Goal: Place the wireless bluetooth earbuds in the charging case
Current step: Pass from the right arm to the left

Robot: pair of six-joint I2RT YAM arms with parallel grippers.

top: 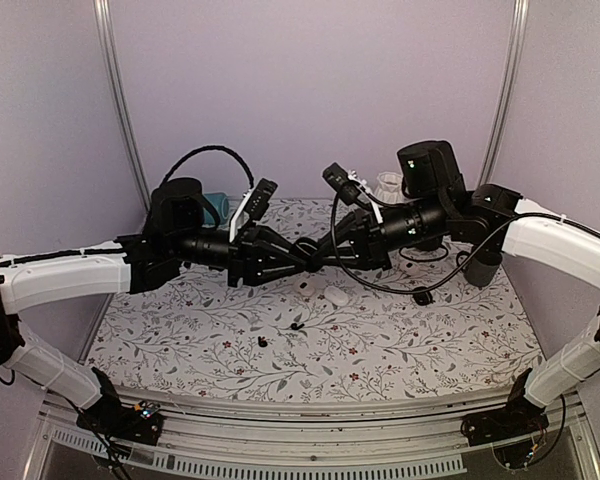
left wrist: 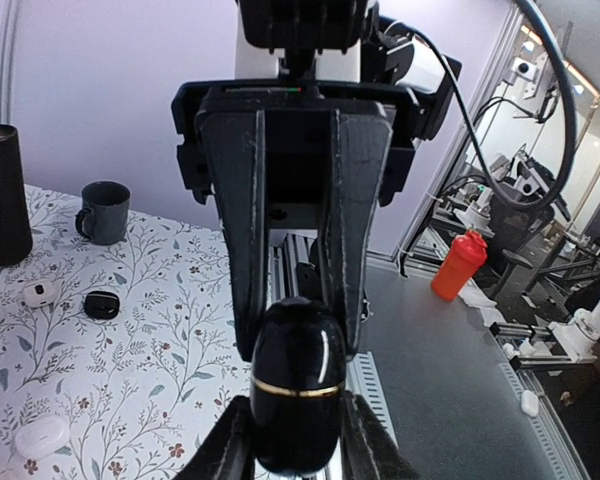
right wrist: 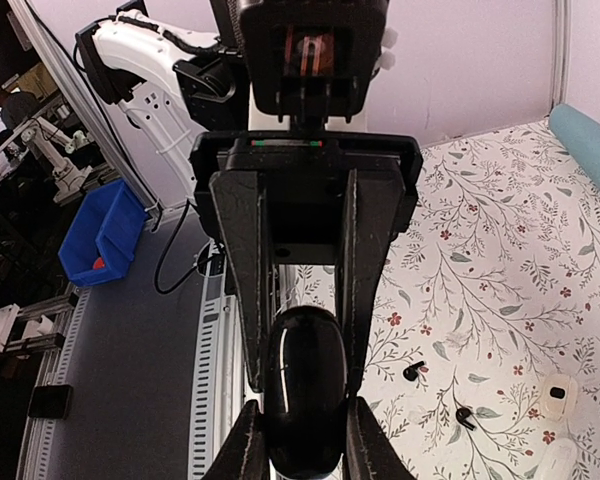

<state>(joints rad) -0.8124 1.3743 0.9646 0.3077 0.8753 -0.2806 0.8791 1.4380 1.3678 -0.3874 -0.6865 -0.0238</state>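
Left pincer (left wrist: 298, 402) is closed to a narrow gap around one end of the small black rounded plastic charging case (left wrist: 298, 372). Its two fingers stand just clear of the case's sides. A thin gold line rings the case where lid meets body, and the lid looks shut. Right pincer (right wrist: 302, 410) meets it head-on from the opposite side, equally narrow, with its fingers flanking the other end of the same case. The case therefore hangs between the two pincers, above the floral-patterned table (top: 400, 350). Below the joined pincers and toward the arm bases lie the two tiny black bean-sized wireless earbuds (top: 296, 325), well apart from the case and a little apart from each other. Two small white oval cases (top: 336, 296) rest on the table almost directly beneath the pincers.
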